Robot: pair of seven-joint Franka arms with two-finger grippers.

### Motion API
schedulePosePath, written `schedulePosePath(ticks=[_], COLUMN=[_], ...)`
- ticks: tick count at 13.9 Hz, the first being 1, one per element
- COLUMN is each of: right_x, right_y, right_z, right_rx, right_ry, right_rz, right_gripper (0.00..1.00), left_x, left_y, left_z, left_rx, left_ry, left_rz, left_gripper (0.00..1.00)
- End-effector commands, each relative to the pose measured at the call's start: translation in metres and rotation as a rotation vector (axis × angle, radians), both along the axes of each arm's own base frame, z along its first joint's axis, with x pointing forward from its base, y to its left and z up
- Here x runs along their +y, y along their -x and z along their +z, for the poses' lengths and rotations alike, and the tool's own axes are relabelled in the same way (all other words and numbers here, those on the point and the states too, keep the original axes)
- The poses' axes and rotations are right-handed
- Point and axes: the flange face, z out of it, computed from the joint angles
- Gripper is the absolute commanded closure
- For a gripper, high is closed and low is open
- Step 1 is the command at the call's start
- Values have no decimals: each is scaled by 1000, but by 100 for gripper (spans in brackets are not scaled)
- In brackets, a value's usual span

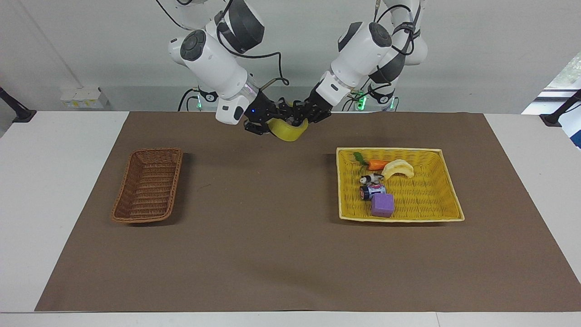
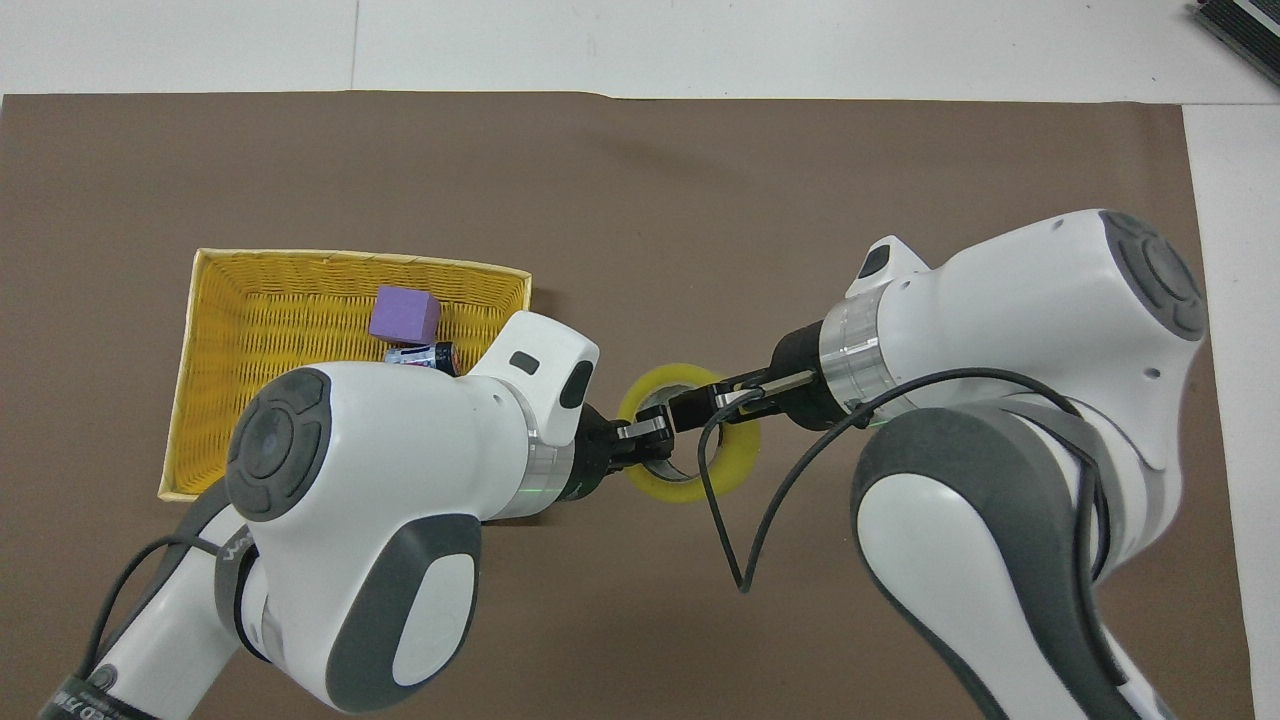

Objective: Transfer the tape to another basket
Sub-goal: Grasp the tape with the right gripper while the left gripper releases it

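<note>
two arms: both reach in over the table's (image 1: 290, 254) middle, at the robots' edge of the brown mat, and meet at the tape
tray: yellow (image 1: 442, 200), at the left arm's end; holds a cube, a carrot, a pale curved piece and a small jar
basket: brown (image 1: 147, 185), at the right arm's end of the table, well apart from the tape
tape: yellow roll (image 1: 289, 130) (image 2: 690, 434), up in the air between basket and tray, tilted
left claw: (image 1: 299, 116) (image 2: 645, 433) clamped on the roll's rim, one finger inside the ring
right claw: (image 1: 268, 120) (image 2: 700, 405) at the roll's other rim; cannot tell if its fingers have closed
cube: purple (image 1: 382, 205) (image 2: 404, 314), at the tray edge farthest from the robots
carrot: orange (image 1: 375, 164), at the tray edge nearest the robots
</note>
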Motion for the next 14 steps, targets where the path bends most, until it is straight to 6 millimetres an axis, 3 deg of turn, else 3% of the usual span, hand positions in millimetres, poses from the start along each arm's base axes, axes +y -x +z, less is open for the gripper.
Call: schedulePosePath(ticks=[1, 5, 8, 10, 14], right_x=[-11, -26, -58, -105, -232], right_y=[4, 6, -5, -19, -38], right_z=[-2, -6, -10, -12, -16], right_rx=[-26, -63, -64, -61, -55], right_ry=[106, 270, 383, 454, 513], right_rz=[36, 96, 90, 36, -8], right_gripper=[100, 100, 100, 100, 100], left_x=[10, 24, 41, 53, 65], left_y=[1, -8, -17, -21, -23], left_z=[31, 45, 59, 64, 79], left_rx=[-7, 17, 47, 70, 44], left_ry=[26, 20, 4, -8, -113], left_rz=[7, 9, 2, 6, -34], left_gripper=[0, 0, 0, 0, 0])
